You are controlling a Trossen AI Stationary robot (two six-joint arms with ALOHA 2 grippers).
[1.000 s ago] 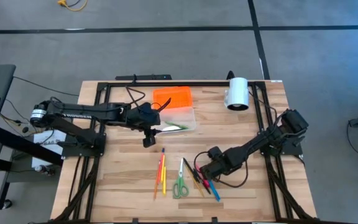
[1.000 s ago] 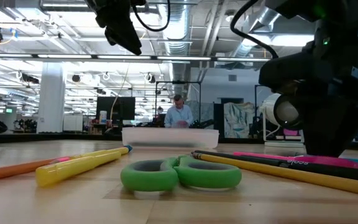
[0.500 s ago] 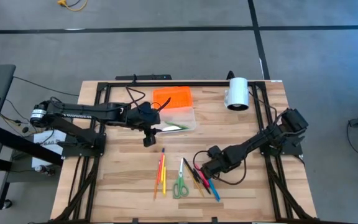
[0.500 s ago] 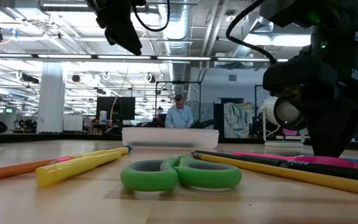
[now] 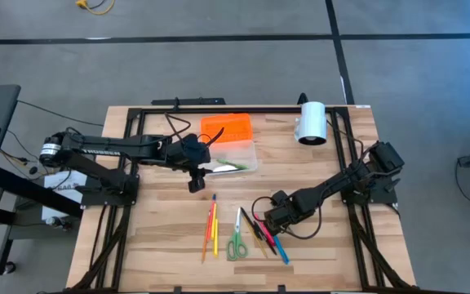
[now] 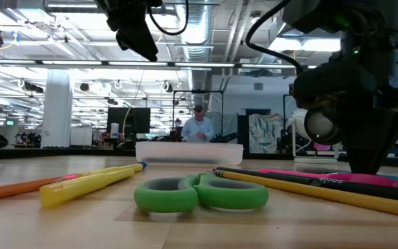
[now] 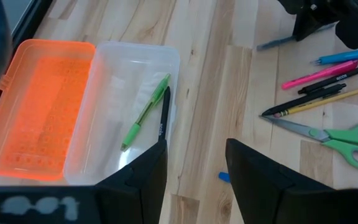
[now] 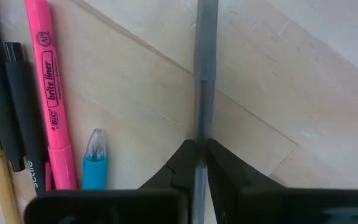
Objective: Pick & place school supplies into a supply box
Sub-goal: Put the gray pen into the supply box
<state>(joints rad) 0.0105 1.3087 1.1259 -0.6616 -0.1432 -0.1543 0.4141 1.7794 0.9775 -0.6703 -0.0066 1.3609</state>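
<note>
Box partly cut off behind left gripper, fingers apart, empty, hovering. Right gripper clenched on grey pen, low over table.

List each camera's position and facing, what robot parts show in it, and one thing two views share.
High view: overhead, straight down on the wooden table; both arms show.
Low view: at tabletop height, level across the green-handled scissors into the room; arms hang from above.
Left wrist view: above the clear plastic box with orange lid; left claw open.
Right wrist view: close over the table; right claw shut on a thin grey pen.
Shared: the pink highlighter shows in both wrist views.
</note>
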